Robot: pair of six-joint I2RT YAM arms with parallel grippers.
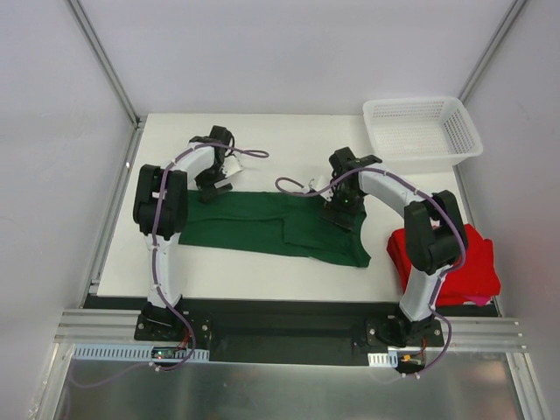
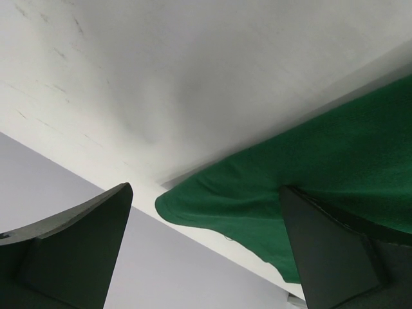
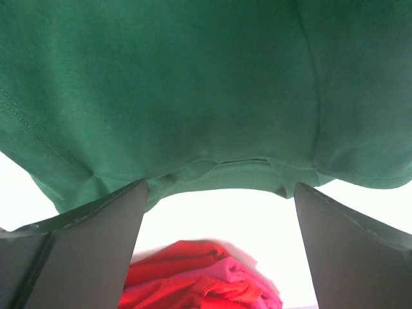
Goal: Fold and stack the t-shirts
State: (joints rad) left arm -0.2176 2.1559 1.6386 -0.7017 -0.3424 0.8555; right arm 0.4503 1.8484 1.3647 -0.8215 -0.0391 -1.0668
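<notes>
1. Black-fingered left gripper (image 1: 213, 185): its jaws stand wide apart and hold nothing. It hovers at the far left corner of the dark green soft cloth t-shirt (image 1: 262, 226).
2. In the left wrist view that rounded green corner lies just ahead of the gap, nearer the left-hand finger. Only the bare white table (image 1: 289, 140) lies before the left-hand finger.
3. The green shirt is spread flat in a long band running from one gripper to the other. A lapped edge shows near its middle.
4. The right gripper (image 1: 343, 214) is also wide open and empty, and sits low over the band's right part. In its wrist view a doubled green hem lies just ahead of the gap, spanning from finger to finger.
5. The bright red cloth t-shirt (image 1: 477, 267) lies bunched, well to the right of those jaws, apart from the green one. The white plastic mesh basket (image 1: 411, 101) stands far beyond them.
6. Judgement: the step in hand is the green shirt's fold, with no grasp made yet.
7. Next, each gripper should probably drop until one finger slips under its edge, then pinch every layer there. Both should then lift level and together, or the band may skew.
</notes>
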